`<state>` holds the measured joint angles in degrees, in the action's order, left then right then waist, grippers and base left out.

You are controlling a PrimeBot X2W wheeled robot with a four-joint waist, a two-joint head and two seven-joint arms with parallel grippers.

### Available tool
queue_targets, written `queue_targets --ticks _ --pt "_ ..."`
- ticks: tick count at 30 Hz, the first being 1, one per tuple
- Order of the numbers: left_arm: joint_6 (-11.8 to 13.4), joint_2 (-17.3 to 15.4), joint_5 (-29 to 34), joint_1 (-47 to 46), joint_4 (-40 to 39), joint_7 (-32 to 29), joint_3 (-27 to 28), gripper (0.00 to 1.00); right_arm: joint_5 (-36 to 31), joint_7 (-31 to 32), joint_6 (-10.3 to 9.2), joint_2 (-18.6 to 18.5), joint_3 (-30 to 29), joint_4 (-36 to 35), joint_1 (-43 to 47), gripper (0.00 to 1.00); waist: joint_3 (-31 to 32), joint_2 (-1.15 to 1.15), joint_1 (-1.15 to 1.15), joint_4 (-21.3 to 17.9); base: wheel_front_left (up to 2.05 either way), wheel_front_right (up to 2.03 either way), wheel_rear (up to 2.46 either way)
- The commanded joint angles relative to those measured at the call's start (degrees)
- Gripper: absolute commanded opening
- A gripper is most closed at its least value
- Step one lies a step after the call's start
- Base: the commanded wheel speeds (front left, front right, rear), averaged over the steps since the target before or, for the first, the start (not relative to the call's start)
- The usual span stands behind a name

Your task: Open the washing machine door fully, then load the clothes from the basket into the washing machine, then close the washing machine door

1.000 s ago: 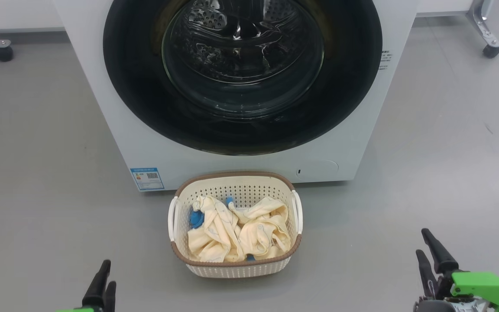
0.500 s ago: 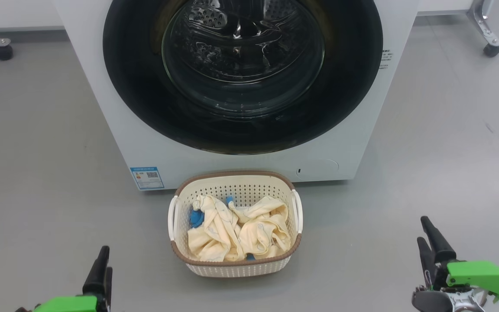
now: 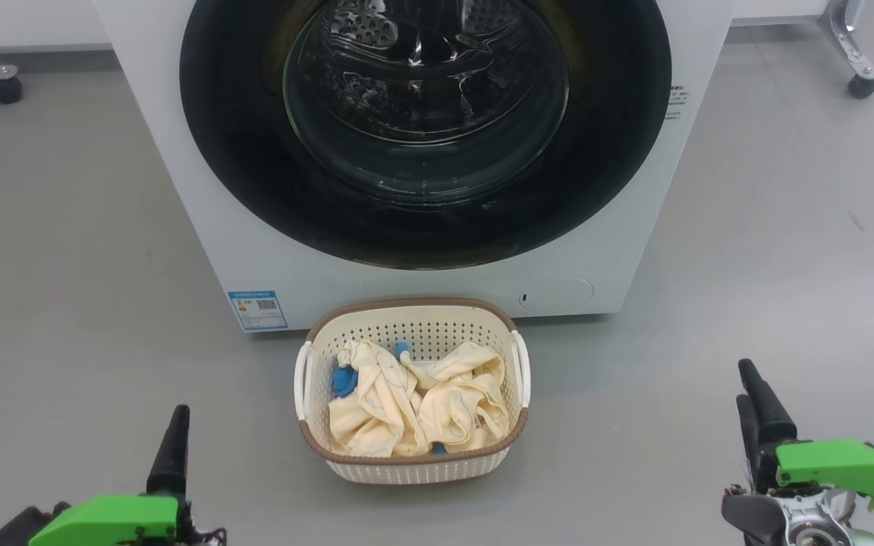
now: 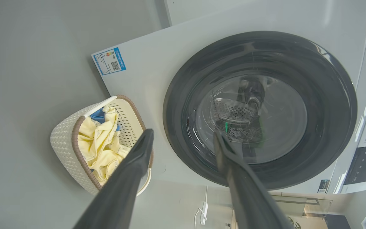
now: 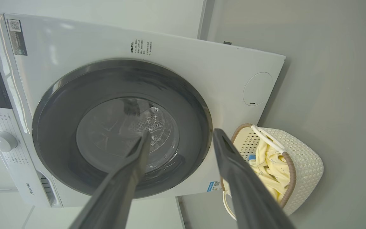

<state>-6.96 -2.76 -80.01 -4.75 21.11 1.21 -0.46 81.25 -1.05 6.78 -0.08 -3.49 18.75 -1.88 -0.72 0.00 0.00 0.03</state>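
The white washing machine [image 3: 179, 189] stands ahead with its door [image 3: 255, 189] shut, black rim flat against the front, glass bowl [image 3: 425, 98] in the middle. On the floor right before it sits the cream basket [image 3: 414, 306], holding pale yellow clothes [image 3: 422, 406] with blue trim. My left gripper [image 3: 177, 425] is low on the left of the basket, well apart from it. The right gripper [image 3: 744, 381] is low on the right, also apart. Both wrist views show the fingers spread with nothing between them: left gripper [image 4: 183, 132], right gripper [image 5: 180, 132], each facing the door [image 4: 259, 108] [image 5: 122, 127].
Grey floor spreads on both sides of the basket. Caster wheels of frames stand at the far left [image 3: 4, 89] and far right [image 3: 860, 85]. A blue label [image 3: 257, 309] marks the washer's lower left corner. A white cable and power strip [image 4: 203, 210] lie beside the machine.
Both grippers have risen in the head view, reaching further forward over the floor. Basket, clothes and door have not moved.
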Motion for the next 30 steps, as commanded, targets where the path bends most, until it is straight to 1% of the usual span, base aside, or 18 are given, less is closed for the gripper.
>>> queue_targets --ticks 1,30 --pt "-0.2 -1.2 0.8 -3.2 -2.1 0.5 0.5 1.00 -0.9 -0.6 0.27 -1.2 0.6 -2.4 -3.8 1.00 0.0 0.00 0.00 0.0 0.00 0.00 0.00" --pt "-0.3 -2.0 18.4 -6.9 -3.3 5.4 0.1 1.00 -16.7 -5.5 0.43 -1.8 3.3 -5.7 -6.5 1.00 -0.1 0.00 0.00 -0.1 0.00 0.00 0.00"
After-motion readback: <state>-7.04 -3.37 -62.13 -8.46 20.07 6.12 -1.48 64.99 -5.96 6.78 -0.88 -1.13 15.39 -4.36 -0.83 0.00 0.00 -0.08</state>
